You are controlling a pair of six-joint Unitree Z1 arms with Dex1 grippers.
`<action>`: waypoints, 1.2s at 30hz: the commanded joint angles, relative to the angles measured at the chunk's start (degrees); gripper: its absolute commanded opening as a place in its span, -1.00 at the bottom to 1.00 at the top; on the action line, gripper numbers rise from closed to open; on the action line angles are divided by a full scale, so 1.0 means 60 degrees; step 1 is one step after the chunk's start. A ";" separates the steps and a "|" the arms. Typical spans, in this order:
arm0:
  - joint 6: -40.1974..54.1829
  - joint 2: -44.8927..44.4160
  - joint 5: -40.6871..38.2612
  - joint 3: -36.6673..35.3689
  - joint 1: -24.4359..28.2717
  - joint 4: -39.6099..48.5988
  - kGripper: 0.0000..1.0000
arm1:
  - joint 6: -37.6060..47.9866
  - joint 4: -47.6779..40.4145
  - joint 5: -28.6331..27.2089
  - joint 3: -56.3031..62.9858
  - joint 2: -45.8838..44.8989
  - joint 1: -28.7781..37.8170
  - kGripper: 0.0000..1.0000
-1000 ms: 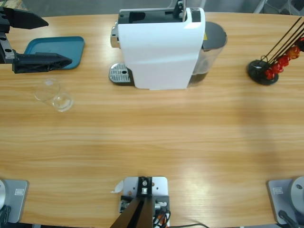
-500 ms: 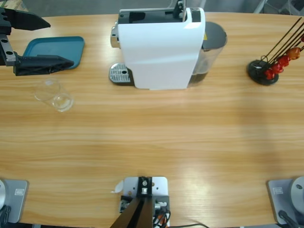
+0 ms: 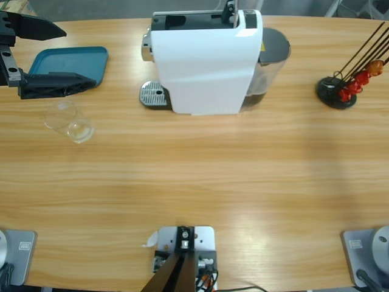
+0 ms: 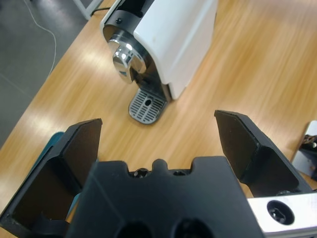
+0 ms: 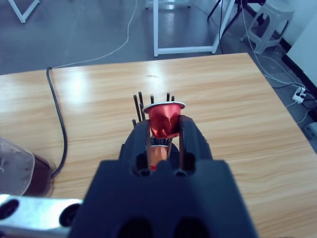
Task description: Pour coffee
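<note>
**Capsule in hand, no coffee poured yet**

High view: the white coffee machine [image 3: 206,61] stands mid-desk [image 3: 200,182], an empty clear tumbler [image 3: 68,121] well apart near the blue tray [image 3: 70,66]; no coffee shows anywhere, and the broad front of the desk offers free room. Left wrist view: the left tool [image 4: 163,148] gapes wide, holding nothing, facing the drip grate [image 4: 146,105]. Right wrist view: the right tool [image 5: 165,130] grips a red capsule [image 5: 164,119] at the capsule rack [image 5: 151,106]; brewing seemingly remains ahead.
</note>
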 commanded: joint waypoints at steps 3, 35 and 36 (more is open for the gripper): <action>-0.0202 0.0308 0.0086 0.0282 -0.0278 -0.0025 1.00 | -0.0532 0.1124 0.3102 -0.1010 -0.1679 0.1060 -0.72; -0.0598 -0.0934 0.0649 0.1287 -0.0595 0.0033 1.00 | -0.5393 0.5896 0.6275 -0.8970 0.5891 0.5733 -0.72; -0.0598 -0.0934 0.0643 0.1296 -0.0595 0.0027 1.00 | -0.5457 0.5814 0.6155 -0.9014 0.6043 0.5736 -0.72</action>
